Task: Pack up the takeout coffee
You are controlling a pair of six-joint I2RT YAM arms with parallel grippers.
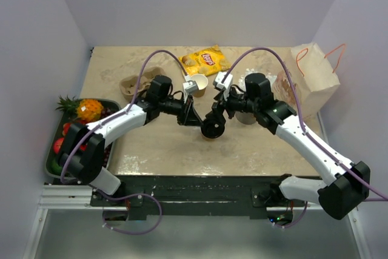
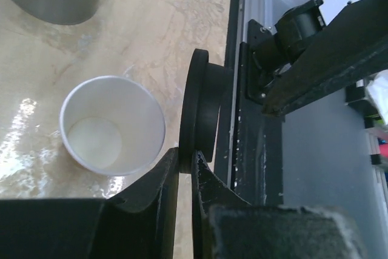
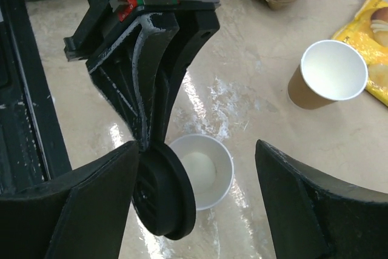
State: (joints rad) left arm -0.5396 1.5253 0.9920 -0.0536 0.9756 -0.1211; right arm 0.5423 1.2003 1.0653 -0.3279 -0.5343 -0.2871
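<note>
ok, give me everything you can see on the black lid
The black lid is a round, matte, plastic-looking disc with a raised centre step. It is turned on edge, its rim pinched between the fingers of the left gripper. It is held right beside the open paper cup, not seated on it; contact with the cup's rim can't be told. The right gripper is open around the spot, one finger close to the lid.

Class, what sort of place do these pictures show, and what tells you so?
Likely a robot lab cell staged as a takeout counter: plain white walls box in a marble-look tabletop, with a brown paper bag, a yellow crisp packet and a dark tray of fruit.
</note>
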